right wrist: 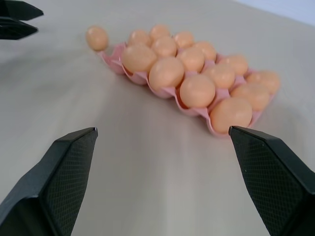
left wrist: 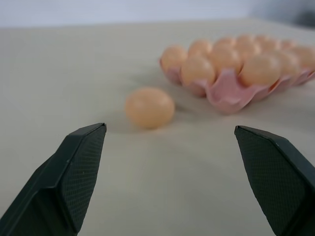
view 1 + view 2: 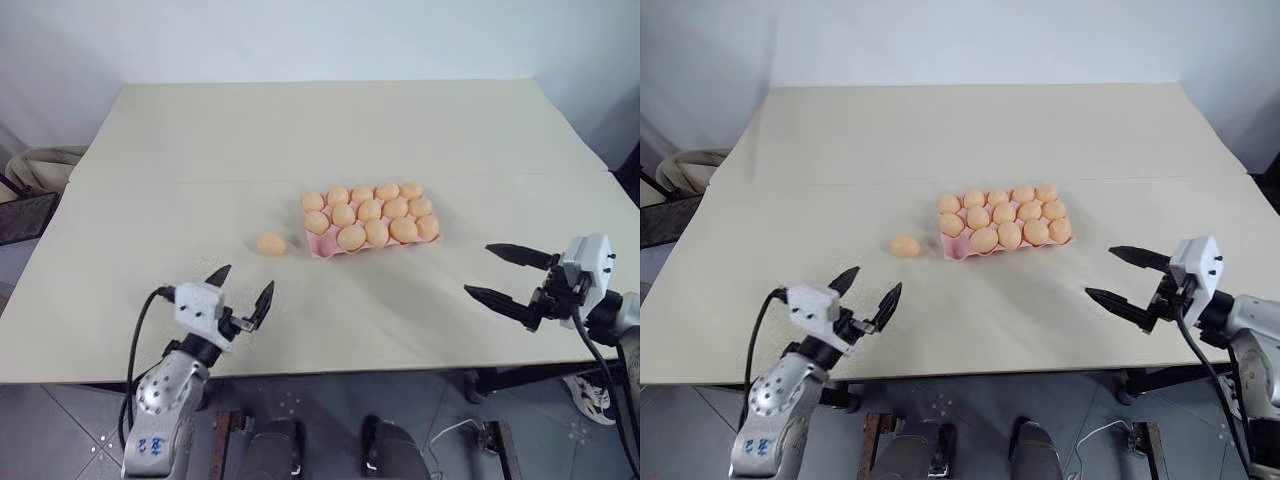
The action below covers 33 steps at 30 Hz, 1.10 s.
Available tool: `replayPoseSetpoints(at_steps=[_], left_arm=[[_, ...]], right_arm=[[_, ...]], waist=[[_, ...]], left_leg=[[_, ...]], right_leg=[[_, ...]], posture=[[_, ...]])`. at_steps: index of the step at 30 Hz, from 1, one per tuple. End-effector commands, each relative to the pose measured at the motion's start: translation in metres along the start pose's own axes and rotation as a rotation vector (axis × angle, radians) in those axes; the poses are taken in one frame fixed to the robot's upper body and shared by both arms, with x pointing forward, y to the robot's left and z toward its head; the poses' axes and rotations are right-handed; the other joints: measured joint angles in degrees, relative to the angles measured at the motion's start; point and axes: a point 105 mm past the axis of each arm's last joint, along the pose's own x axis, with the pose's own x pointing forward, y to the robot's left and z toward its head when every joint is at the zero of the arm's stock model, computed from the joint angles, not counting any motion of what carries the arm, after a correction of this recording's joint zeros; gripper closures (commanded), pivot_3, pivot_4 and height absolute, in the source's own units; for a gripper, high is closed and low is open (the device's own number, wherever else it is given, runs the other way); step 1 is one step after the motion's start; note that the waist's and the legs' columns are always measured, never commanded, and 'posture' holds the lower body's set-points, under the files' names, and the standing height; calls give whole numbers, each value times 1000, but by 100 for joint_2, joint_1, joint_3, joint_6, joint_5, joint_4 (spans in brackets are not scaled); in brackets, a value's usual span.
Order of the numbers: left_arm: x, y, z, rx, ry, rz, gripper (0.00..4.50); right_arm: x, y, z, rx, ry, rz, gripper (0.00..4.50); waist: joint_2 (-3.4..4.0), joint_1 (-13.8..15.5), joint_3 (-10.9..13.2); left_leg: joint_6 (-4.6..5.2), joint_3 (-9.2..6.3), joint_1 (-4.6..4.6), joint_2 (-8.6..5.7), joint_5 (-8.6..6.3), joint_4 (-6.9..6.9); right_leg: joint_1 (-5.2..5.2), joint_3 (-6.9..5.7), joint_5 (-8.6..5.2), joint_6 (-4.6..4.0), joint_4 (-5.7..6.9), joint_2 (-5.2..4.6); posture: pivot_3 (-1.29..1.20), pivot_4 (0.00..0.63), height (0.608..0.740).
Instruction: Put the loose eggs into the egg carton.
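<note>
Looking down from the head cam: beige desk [image 3: 200, 150] w/ pink egg carton [image 3: 318, 245] about mid-desk, slightly to the right. Cups look full of pale orange eggs, except the empty one at the near left corner. One loose egg [image 3: 271, 244] lies on the desk just left of the carton, near it but apart. Left gripper [image 3: 244, 291] is at the near desk edge, on the near side of the loose egg and well apart from it; fingers spread, nothing between them. Right gripper [image 3: 506, 271] sits at the right near edge, pointing in toward the carton, fingers also spread & empty.

Left wrist cam: both black fingers [image 2: 74, 172] wide apart, loose egg [image 2: 149, 107] seen between them further off, resting on the desk, carton [image 2: 226, 93] beyond and beside it.

Right wrist cam: fingers [image 1: 64, 172] wide apart, empty; carton [image 1: 115, 61] w/ eggs ahead, loose egg [image 1: 97, 38] just off its far corner, tips of the left gripper [image 1: 17, 19] past that.
</note>
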Motion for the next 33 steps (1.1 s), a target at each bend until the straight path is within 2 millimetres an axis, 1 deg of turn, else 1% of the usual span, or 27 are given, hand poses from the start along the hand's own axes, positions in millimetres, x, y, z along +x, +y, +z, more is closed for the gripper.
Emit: replayPoseSetpoints(at_steps=[1,5,8,11,16,18,22,25,27,33], left_arm=[[-15,3,7,23,-38,-5,50],[-17,3,5,15,-46,2,50],[-11,0,5,9,-52,-3,50],[5,1,6,-3,-65,4,50],[46,0,1,-44,-51,14,50],[55,0,1,-45,-49,9,50],[69,3,1,-48,-45,28,50],[89,10,1,-29,-33,33,50],[95,14,1,-29,-23,48,50],[112,11,-15,-46,59,21,50]], right_arm=[[1,-3,5,-22,0,12,0],[3,-3,4,-19,-1,21,0],[4,-3,4,-18,-2,25,0],[5,-4,4,-18,-2,29,0],[7,-4,5,-21,-6,29,0],[7,-4,5,-22,-7,27,0],[5,-3,5,-23,-6,20,0],[3,-2,4,-21,-1,10,0],[3,-3,4,-21,-2,4,0],[1,-2,4,-20,3,-6,0]], waist=[[0,-8,0],[1,-9,0],[1,-6,0],[1,13,0],[2,31,-1],[2,29,-2],[2,7,-1],[2,27,-1],[2,36,-1],[2,30,-1]], left_leg=[[-1,1,1,7,0,0],[-4,3,0,13,0,-3],[-4,6,0,13,0,-1],[-4,8,-1,12,0,4],[-4,9,0,11,1,17],[-4,9,-2,12,1,25],[-8,22,-3,12,-1,24],[-24,24,-2,11,7,26],[-27,23,-6,11,9,36],[-27,26,-9,9,6,49]], right_leg=[[0,0,2,-4,-1,6],[-8,-2,-1,-13,4,10],[-7,-1,-1,-13,4,10],[-7,0,0,-12,8,10],[-6,0,2,-9,22,14],[-6,-1,4,-5,23,17],[-10,-5,6,-2,24,17],[-10,-18,6,-2,24,19],[-10,-21,6,-1,30,19],[-7,-18,12,8,25,15]], posture=[[0,150,740],[0,150,740],[0,150,740],[0,150,740],[0,150,740],[0,150,740],[0,150,740],[0,150,740],[0,150,740],[0,150,740]])
